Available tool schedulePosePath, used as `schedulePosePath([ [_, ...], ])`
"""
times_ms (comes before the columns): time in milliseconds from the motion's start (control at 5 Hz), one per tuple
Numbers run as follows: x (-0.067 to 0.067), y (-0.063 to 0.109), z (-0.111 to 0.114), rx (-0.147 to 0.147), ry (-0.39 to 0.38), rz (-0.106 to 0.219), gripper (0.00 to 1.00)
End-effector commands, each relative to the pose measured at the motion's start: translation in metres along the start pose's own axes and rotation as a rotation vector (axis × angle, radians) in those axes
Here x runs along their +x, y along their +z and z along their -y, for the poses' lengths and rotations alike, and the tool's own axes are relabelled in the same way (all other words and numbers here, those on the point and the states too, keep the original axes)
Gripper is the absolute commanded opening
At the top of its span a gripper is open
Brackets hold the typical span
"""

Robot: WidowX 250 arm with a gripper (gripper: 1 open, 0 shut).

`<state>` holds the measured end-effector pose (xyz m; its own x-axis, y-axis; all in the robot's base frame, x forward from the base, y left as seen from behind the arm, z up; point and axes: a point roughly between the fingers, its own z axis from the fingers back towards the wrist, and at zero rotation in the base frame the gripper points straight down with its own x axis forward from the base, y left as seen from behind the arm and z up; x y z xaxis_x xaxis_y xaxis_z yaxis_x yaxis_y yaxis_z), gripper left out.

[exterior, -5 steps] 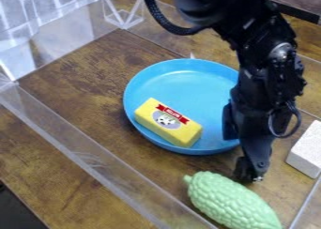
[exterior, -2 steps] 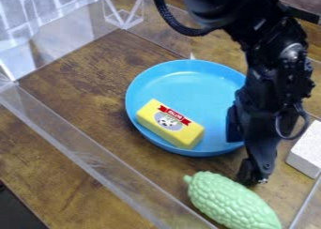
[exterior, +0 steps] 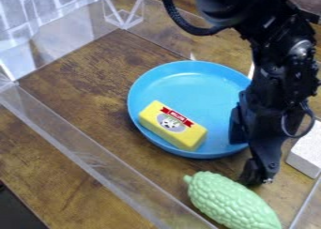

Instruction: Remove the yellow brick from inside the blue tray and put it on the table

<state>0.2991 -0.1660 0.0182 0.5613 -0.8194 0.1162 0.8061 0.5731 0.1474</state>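
The yellow brick (exterior: 170, 123), with a white label with red print on top, lies inside the blue tray (exterior: 157, 78), towards its front left. My black gripper (exterior: 249, 150) points steeply down at the tray's right front rim, to the right of the brick and apart from it. Its jaws stand open with nothing between them. One fingertip (exterior: 261, 173) is low over the table (exterior: 88, 92) just outside the rim. The other finger (exterior: 236, 129) is over the tray's edge.
A green ribbed gourd (exterior: 232, 203) lies in front of the tray, near the gripper. A white block (exterior: 307, 148) sits at the right edge. Clear plastic walls (exterior: 75, 148) border the brown wooden surface at the front and left.
The arm's upper part has leaned slightly to the right. The gripper has moved a little to the right, open. The brick and tray have shifted slightly to the right.
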Motion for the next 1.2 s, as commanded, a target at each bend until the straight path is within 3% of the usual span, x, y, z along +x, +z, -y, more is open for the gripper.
schedulePosePath([
  [0, 0.0027, -0.0045, 0.0148, -0.023, -0.046, -0.022, 1.00],
  [1000, 0.0031, -0.0020, 0.0084, -0.055, -0.056, -0.093, 1.00],
])
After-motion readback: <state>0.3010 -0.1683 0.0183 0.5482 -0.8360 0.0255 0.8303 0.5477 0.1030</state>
